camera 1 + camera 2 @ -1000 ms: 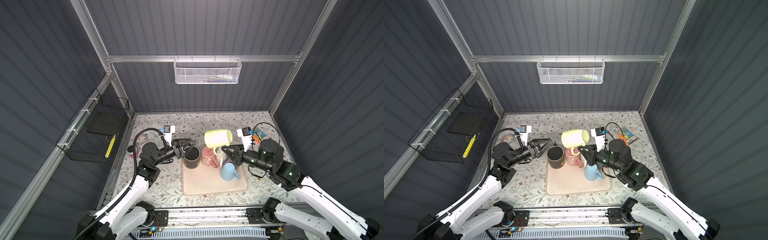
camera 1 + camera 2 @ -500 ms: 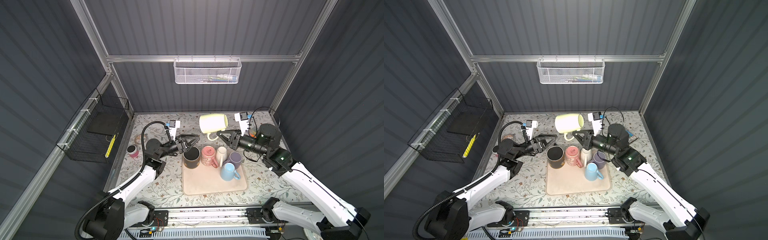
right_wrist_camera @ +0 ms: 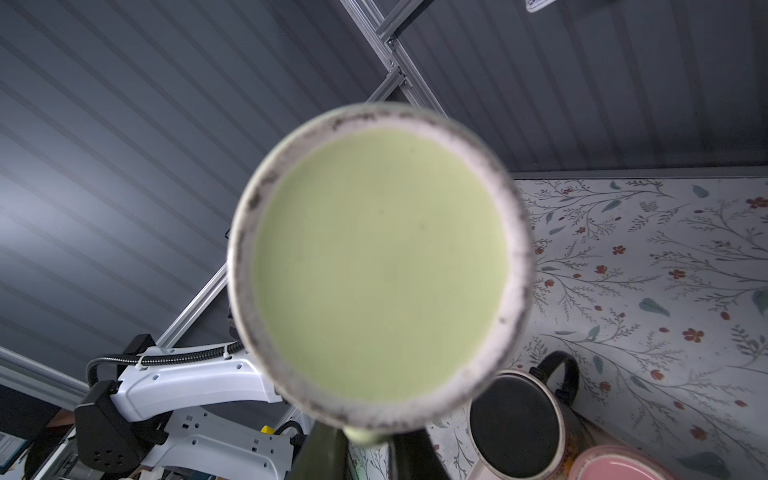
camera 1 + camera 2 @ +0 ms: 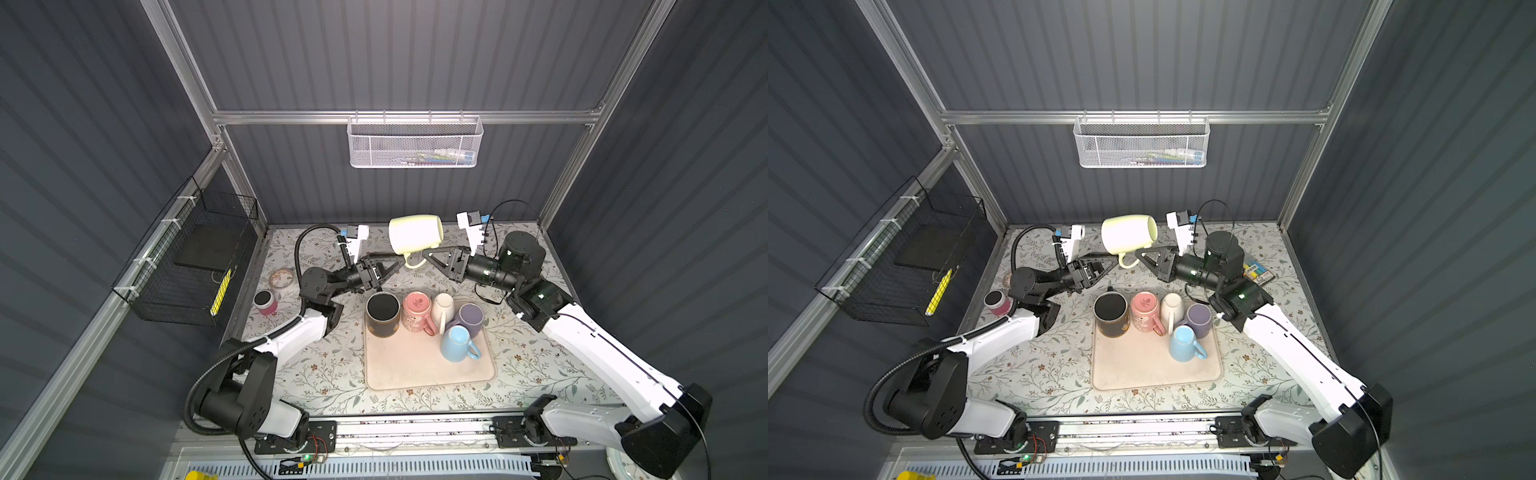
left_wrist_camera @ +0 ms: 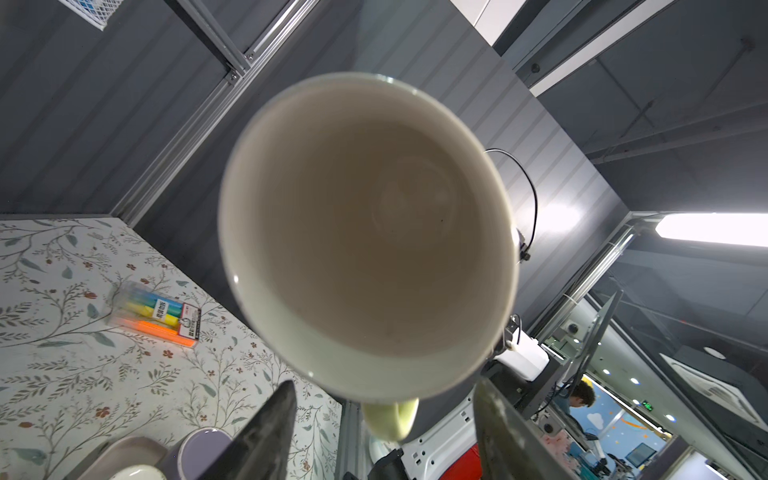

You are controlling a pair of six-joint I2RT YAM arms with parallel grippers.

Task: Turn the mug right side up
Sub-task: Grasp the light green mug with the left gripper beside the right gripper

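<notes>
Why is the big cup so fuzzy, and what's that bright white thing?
Right wrist view: the green mug sits too close, so its base edge blurs. Left wrist view: a ceiling light glares white. Both top views look sharp.

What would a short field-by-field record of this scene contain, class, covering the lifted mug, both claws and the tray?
Lifted item: pale green mug, in the air, on its side
Mug mouth: faces the left arm
Right claw: shut on the handle
Left claw: open, close to the handle
Tray: black mug, pink mug, white mug, purple mug, blue mug
Task state: mug not yet upright
</notes>
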